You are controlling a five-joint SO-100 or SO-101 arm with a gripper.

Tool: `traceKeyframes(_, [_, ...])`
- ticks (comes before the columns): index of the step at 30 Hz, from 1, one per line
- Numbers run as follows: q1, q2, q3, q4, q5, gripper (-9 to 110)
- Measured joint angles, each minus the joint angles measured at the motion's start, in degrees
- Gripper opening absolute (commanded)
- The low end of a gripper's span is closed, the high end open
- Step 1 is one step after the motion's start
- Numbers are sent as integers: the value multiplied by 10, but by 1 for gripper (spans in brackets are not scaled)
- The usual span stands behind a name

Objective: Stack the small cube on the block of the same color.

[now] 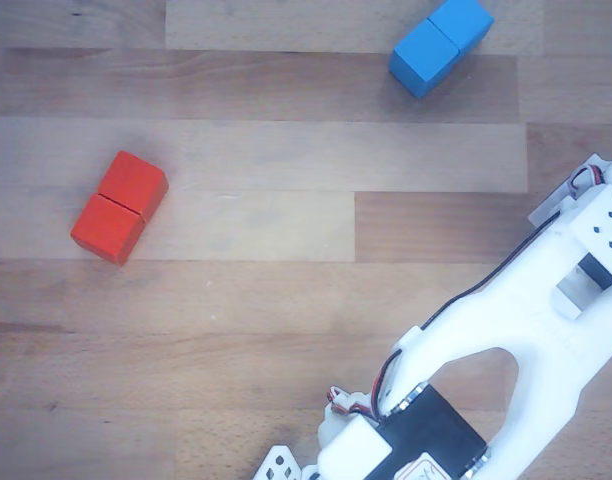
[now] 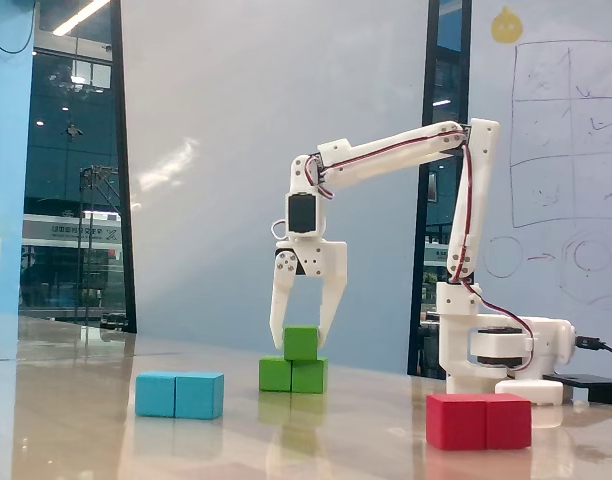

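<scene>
While the white plastic gripper (image 2: 305,337) hangs point-down with its two tapered fingers spread to either side, the cube (image 2: 301,343) sits squarely on top of the green block (image 2: 293,375), between the fingertips; the fingers touch it, and the jaws stand clenched rather than released. The block is an oblong with a seam across its middle, matte and sharp-edged. On the glossy table (image 2: 76,430) lie a blue block (image 2: 180,395) and a red block (image 2: 479,421), both seamed likewise. The other view shows pale wood-grain planks under the blocks.
</scene>
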Motion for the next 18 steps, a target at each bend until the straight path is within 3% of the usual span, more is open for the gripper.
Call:
traceKeyframes(11, [0, -1, 0, 0, 0, 8])
traceKeyframes(18, [0, -1, 0, 0, -59, 20])
